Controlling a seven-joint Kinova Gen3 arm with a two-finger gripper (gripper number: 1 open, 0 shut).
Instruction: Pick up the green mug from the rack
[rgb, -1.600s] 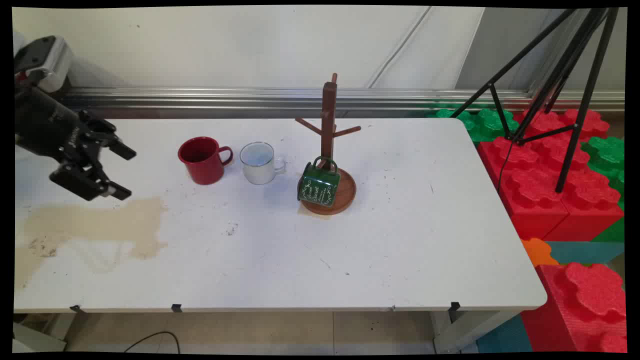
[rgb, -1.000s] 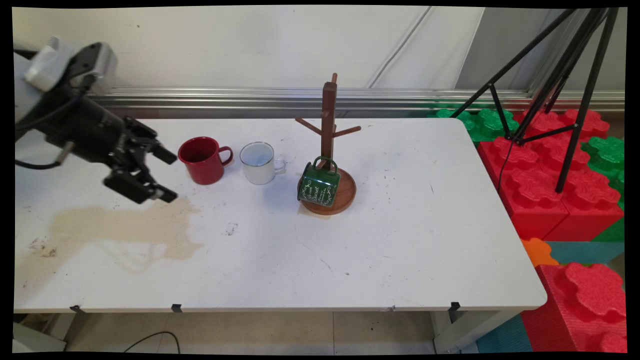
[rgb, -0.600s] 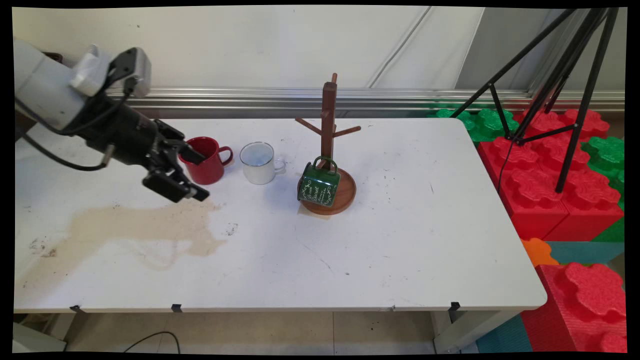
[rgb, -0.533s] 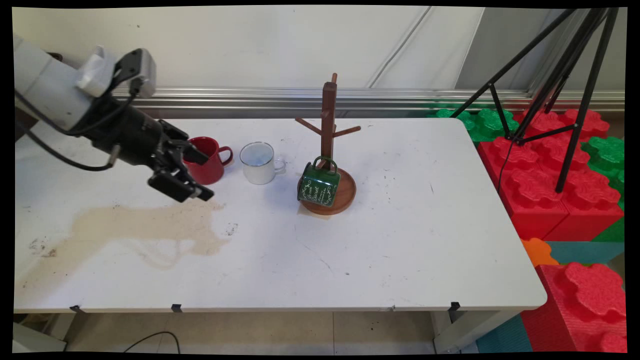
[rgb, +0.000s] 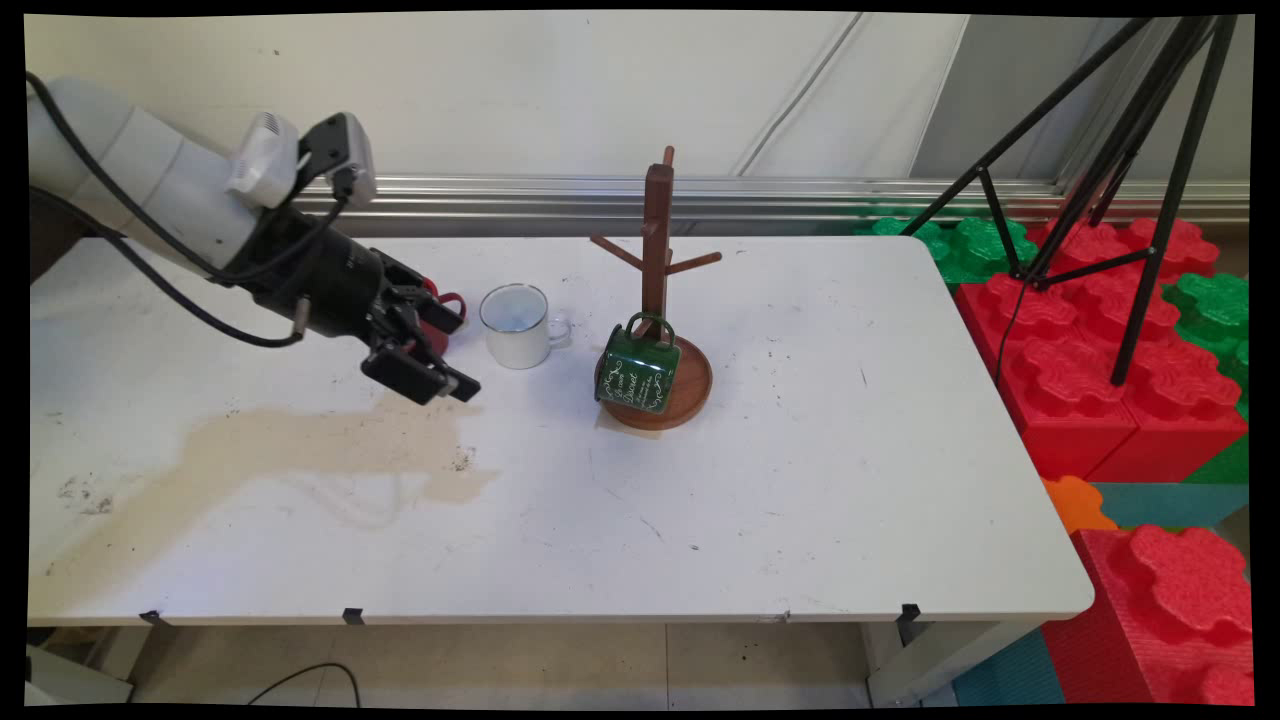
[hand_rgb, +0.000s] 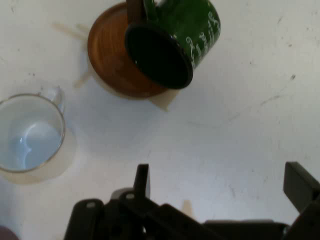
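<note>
My black gripper (rgb: 455, 355) hangs open above the table's left middle, with nothing between its fingers (hand_rgb: 143, 179). It covers most of the red mug (rgb: 443, 316); only the mug's handle and a bit of its side show. Just right of the gripper stands a white mug (rgb: 516, 326) (hand_rgb: 29, 136), upright and empty. Further right a green mug (rgb: 637, 367) (hand_rgb: 176, 36) hangs tilted by its handle on the brown wooden mug tree (rgb: 656, 240), over the tree's round base (rgb: 692, 390) (hand_rgb: 111, 55).
My arm's tan shadow (rgb: 250, 450) spreads over the table's front left. Right of the table (rgb: 800, 480) are red and green foam blocks (rgb: 1100, 330) and a black tripod (rgb: 1130, 150). A metal rail (rgb: 800, 195) runs along the wall behind.
The arm has swept from the far left to the right, passing in front of the red mug and nearing the white mug. The fingers stayed open. The mugs have not moved.
</note>
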